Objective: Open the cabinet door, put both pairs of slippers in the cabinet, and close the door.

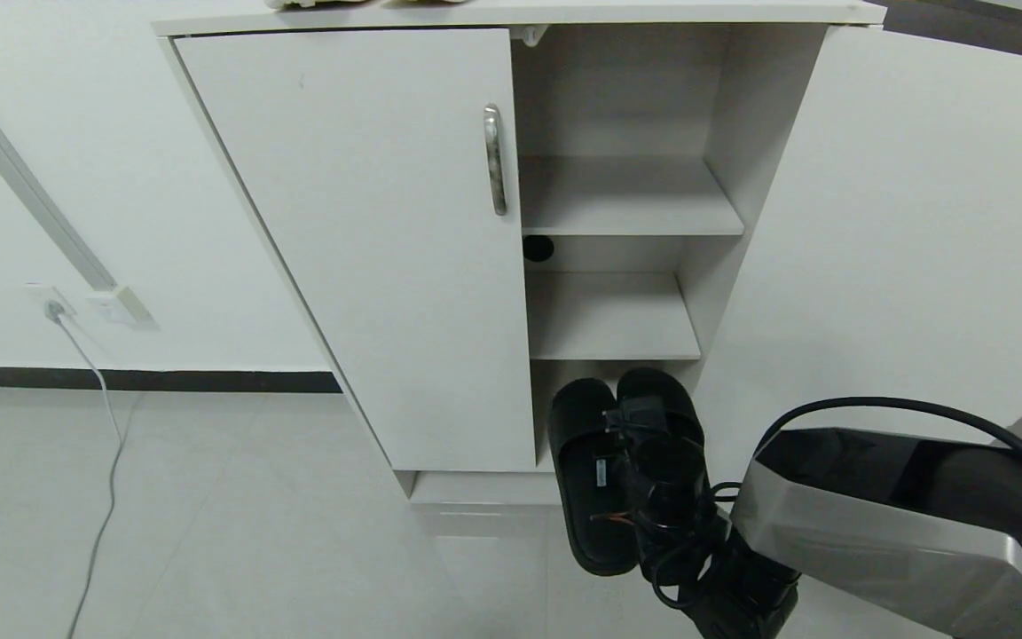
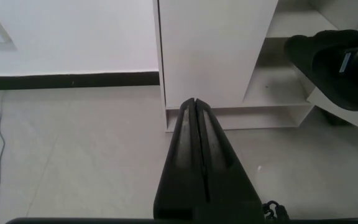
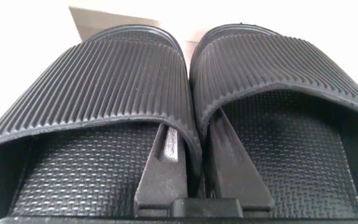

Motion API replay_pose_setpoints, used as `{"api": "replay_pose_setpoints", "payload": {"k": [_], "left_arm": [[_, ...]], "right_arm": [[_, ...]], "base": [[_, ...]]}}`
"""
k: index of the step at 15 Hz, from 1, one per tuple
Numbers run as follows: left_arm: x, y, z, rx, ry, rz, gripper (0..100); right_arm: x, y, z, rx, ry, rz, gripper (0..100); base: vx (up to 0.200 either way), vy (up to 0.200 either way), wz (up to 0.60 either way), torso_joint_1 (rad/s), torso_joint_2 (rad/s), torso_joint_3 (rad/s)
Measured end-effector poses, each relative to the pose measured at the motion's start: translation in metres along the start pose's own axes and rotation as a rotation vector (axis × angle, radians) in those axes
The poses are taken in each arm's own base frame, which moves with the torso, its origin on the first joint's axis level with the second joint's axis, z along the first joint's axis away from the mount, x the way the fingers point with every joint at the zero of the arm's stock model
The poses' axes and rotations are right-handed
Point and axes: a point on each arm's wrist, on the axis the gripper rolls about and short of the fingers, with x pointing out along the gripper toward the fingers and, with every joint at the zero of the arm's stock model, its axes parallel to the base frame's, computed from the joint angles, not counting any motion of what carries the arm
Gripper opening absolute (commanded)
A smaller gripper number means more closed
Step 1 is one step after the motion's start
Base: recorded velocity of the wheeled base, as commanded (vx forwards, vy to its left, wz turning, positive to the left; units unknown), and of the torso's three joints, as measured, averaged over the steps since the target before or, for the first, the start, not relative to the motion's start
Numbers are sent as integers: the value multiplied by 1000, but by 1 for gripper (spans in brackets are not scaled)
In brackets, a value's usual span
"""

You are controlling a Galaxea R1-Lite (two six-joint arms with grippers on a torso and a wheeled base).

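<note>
A pair of black slippers [image 1: 595,470] hangs side by side at the mouth of the white cabinet's bottom compartment [image 1: 543,390], toes pointing in. My right gripper [image 1: 653,461] is shut on them. In the right wrist view its fingers [image 3: 166,149] reach under the ribbed straps [image 3: 123,74] and pinch the two inner walls together. The cabinet's right door [image 1: 901,240] stands wide open; the left door [image 1: 369,240] with its metal handle [image 1: 494,160] is shut. My left gripper [image 2: 194,102] is shut on nothing, low over the floor facing the cabinet, with the slippers [image 2: 334,56] off to one side.
Two bare shelves [image 1: 626,200] [image 1: 609,319] sit above the bottom compartment. Pale objects [image 1: 298,3] lie on the cabinet top, cut off by the frame. A wall socket [image 1: 54,311] with a grey cable [image 1: 103,461] trails over the tiled floor at the left.
</note>
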Motion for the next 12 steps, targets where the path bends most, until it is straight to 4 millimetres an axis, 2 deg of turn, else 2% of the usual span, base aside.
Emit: {"api": "replay_pose_setpoints", "payload": {"k": [4, 12], "left_arm": [[0, 0, 0, 0, 0, -1, 0], [0, 0, 0, 0, 1, -1, 0]], "right_arm": [[2, -3, 6, -17, -56, -11, 0], [4, -5, 2, -27, -48, -17, 0]], "base": [[0, 0, 0, 0, 0, 0], [200, 0, 0, 2, 5, 2]]}}
